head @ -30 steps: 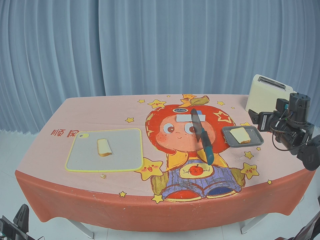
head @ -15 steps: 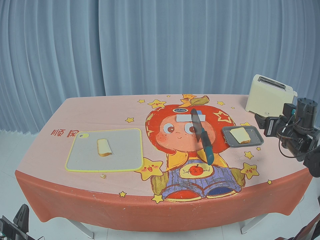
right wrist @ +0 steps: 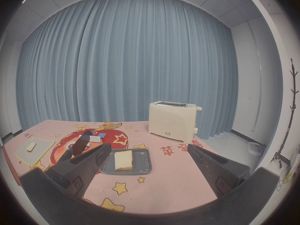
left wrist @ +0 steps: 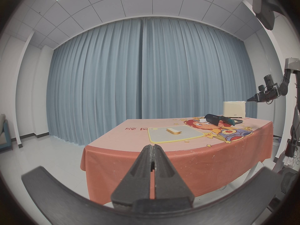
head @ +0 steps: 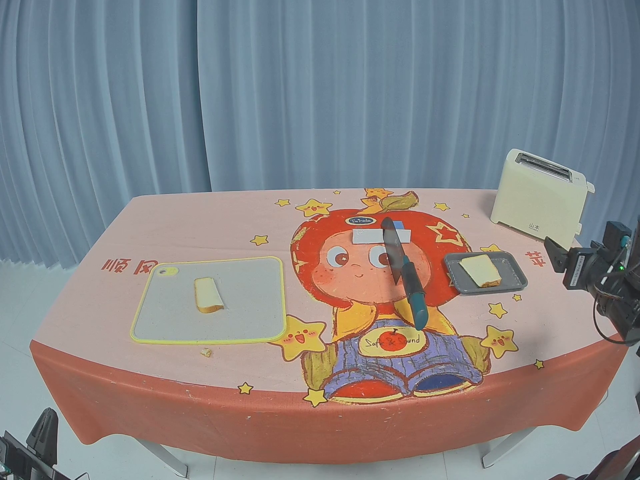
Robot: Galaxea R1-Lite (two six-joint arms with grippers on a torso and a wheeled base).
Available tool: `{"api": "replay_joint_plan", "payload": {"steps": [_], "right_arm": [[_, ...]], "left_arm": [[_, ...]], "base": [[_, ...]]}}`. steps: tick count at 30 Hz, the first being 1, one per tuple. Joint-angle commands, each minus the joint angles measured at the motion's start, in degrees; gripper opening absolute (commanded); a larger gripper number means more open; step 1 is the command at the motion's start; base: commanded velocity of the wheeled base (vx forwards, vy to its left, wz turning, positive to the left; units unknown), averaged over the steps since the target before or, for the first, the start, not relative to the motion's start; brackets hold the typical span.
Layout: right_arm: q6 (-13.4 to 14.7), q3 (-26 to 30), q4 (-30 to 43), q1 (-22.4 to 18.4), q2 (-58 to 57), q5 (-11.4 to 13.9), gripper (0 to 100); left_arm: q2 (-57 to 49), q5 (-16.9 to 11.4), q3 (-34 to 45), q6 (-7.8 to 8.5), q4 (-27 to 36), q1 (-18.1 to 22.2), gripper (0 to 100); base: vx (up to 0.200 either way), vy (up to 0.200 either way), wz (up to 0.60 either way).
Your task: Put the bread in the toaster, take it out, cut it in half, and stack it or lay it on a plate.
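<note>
We judge that the main risk lies in bringing the bread half [head: 208, 295] from the cutting board [head: 253, 318], near the front left corner of the table [head: 200, 225], to the plate [head: 515, 276] near the right edge. The knife [head: 407, 275] rests in the middle of the table, between board and plate, so a low carry across could knock it. The plate is small and the other bread half [head: 480, 269] takes its middle; a careless drop could push that piece or leave the new one hanging over the rim. Toast is probably brittle too, and a hard pinch may break it; one crumb [head: 207, 352] lies by the front edge.

The right gripper [right wrist: 148, 147] is above the right part of the table, its jaws spread wide with nothing between them. The other bread half is in front of them but well apart, and the toaster [head: 539, 198] stands at the back right corner. The left gripper [left wrist: 153, 147] is off the table, beyond the front left corner, with jaws pressed together and empty; the bread half on the board is well apart from them. From there the hanging cloth [head: 267, 428] could catch the arm as it rises.
</note>
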State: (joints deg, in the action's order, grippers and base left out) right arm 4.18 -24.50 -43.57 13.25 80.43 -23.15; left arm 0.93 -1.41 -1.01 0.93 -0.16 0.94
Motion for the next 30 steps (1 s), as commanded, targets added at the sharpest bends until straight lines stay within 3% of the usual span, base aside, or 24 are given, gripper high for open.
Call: {"api": "replay_joint_plan", "payload": {"steps": [1,12,30], "right_arm": [[-1.7,5.0,0.3,-0.7,-9.3,-0.1,100],[-3.1,10.3,0.7,-2.8,-20.9,-1.9,100],[-3.8,18.4,7.8,-3.5,-39.1,-1.2,100]], "left_arm": [[-0.9,0.0,1.0,-0.05,0.0,0.0,0],[-0.9,0.0,1.0,0.04,0.0,0.0,0],[-0.9,0.0,1.0,0.04,0.0,0.0,0]], "base": [[0.0,0.0,0.0],[0.0,0.0,0.0],[0.0,0.0,0.0]]}}
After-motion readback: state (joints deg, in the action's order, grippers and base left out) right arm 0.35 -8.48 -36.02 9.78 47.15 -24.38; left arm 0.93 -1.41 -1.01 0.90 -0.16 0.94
